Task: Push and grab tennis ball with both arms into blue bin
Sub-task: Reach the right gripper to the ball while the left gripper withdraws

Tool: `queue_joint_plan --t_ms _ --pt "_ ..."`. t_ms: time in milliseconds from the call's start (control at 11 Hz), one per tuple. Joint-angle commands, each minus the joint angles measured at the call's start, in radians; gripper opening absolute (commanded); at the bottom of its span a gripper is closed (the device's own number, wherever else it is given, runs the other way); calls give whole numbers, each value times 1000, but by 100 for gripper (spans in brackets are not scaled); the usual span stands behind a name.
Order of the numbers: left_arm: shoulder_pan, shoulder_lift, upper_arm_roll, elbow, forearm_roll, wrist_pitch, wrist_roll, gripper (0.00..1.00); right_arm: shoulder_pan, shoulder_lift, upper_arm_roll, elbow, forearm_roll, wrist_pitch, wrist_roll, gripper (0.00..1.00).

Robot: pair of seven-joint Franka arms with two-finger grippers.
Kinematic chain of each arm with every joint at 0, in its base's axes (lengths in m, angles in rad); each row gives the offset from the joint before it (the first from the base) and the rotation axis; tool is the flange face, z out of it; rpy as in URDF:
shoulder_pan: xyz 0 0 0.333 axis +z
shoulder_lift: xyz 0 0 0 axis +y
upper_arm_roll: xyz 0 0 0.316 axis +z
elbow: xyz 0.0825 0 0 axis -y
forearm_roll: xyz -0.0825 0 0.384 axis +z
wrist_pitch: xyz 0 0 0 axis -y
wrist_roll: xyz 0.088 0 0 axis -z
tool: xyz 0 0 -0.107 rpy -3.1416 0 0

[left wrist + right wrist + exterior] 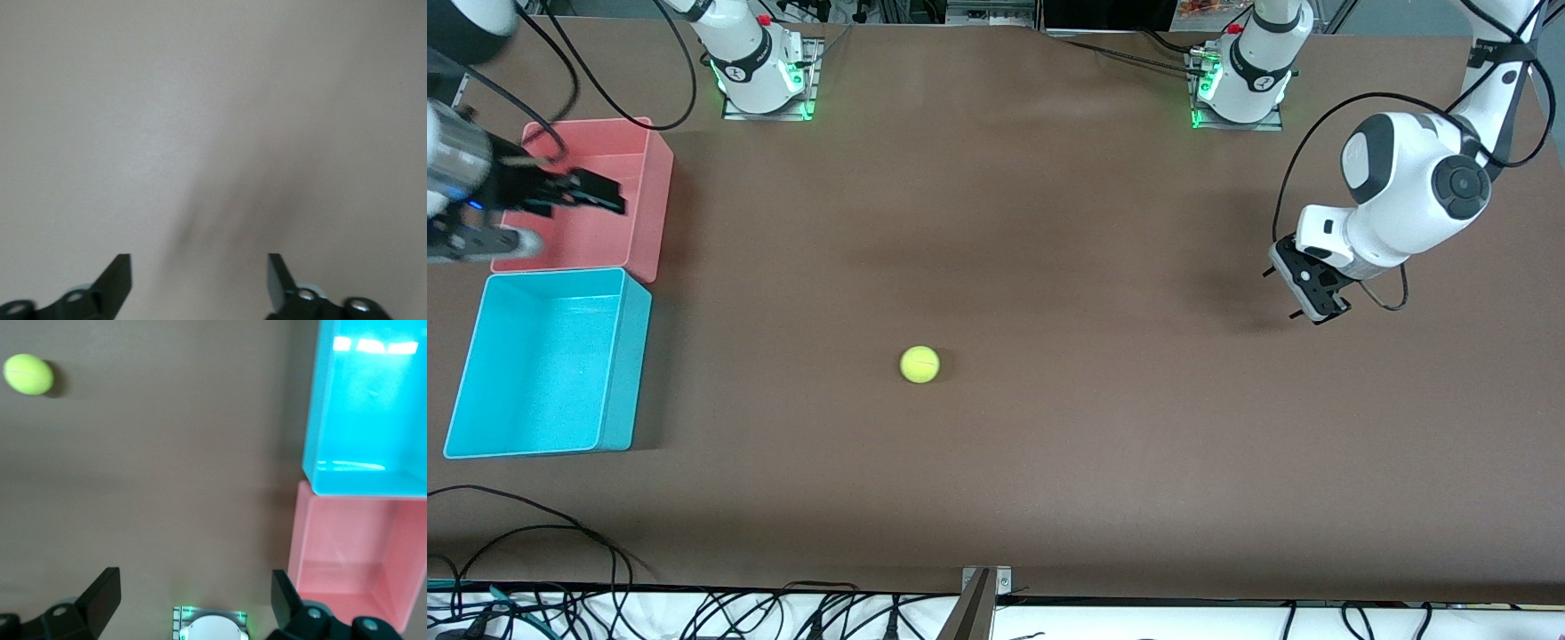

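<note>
- Ball (919,364) lies alone on the bare brown table (1049,222), near mid-table and well apart from both grippers; nothing touches it.
- Blue bin (624,373) stands at the right arm's end of the table, at about 9 o'clock from the ball in the front view, nearer to the front camera than the pink bin (654,196) it sits just beside; both bins look empty.
- Left gripper (1303,284) hangs over bare table at about 2 o'clock from the ball, jaws wide apart, nothing held.
- Right gripper (600,194) hovers over the pink bin, jaws wide apart, nothing held.
- Step in hand, as judged: the right arm's grab of the ball. The right gripper should be brought low over the ball and closed gently on it, so the ball is not sent rolling off line.
- Ball: small, fuzzy, yellow-green, one pale seam visible; easy rolling is expected.
</note>
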Motion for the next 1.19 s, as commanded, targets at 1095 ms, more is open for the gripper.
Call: queue_joint_plan --t_ms 1095 --pt "6 -307 52 194 69 -355 -467 100 65 492 3 -65 8 596 -92 100"
